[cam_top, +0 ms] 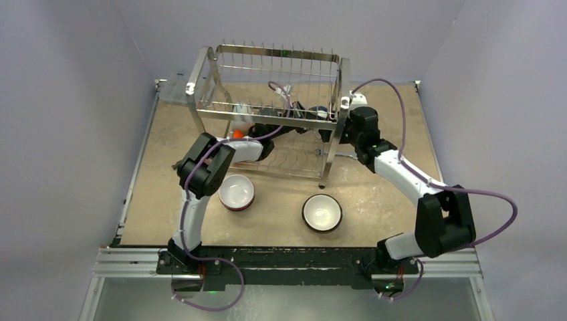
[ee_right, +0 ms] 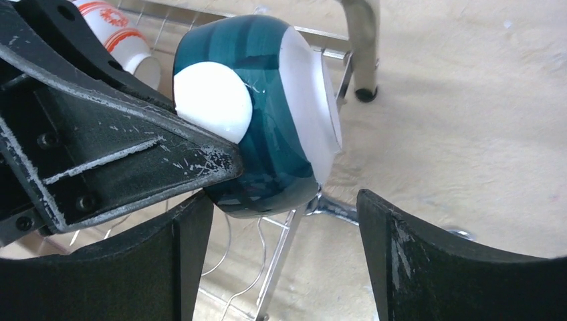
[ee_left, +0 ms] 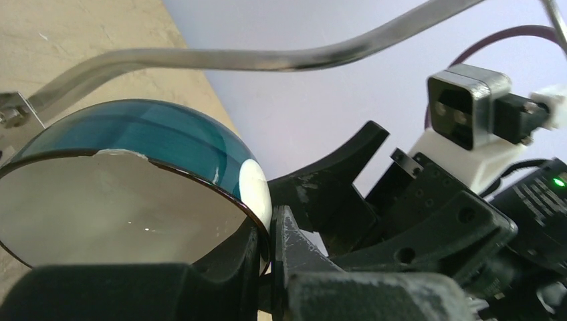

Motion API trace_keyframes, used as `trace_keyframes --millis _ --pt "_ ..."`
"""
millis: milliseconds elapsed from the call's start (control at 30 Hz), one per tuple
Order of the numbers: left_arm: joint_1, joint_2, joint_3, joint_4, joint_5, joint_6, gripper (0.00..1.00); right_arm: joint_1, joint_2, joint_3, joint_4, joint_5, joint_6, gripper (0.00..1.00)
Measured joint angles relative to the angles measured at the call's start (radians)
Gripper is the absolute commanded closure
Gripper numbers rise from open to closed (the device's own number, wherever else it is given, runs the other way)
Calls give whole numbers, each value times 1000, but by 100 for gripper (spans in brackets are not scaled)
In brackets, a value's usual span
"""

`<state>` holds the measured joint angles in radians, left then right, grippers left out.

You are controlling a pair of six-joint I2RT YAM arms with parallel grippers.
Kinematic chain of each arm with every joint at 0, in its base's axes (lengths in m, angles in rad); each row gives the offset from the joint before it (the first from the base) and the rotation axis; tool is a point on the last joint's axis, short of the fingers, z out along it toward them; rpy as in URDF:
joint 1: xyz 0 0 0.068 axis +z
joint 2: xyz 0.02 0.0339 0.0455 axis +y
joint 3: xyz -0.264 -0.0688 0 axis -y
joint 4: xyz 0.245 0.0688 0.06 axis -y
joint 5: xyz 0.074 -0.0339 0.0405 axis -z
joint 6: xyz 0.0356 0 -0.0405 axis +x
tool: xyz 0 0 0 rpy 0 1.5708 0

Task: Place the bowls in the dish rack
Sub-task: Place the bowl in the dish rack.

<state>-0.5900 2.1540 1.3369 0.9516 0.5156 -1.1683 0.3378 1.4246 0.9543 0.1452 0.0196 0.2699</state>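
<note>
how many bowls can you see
4: two white-inside bowls on the table before the dish rack, a teal bowl gripped by the left hand, a red-and-white bowl in the rack. An orange glimpse by the left arm may be a fifth.

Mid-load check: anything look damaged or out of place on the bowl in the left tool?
The teal bowl pinched by its rim in the left tool shows a ragged white patch breaking its dark rim line, in the left wrist view. It looks like a chip or worn glaze. Nothing else stands out.
</note>
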Motion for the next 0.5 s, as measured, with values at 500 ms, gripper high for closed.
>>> trace_keyframes --millis 500 --pt "45 77 53 77 233 -56 100 -201 0 -141 140 -430 158 26"
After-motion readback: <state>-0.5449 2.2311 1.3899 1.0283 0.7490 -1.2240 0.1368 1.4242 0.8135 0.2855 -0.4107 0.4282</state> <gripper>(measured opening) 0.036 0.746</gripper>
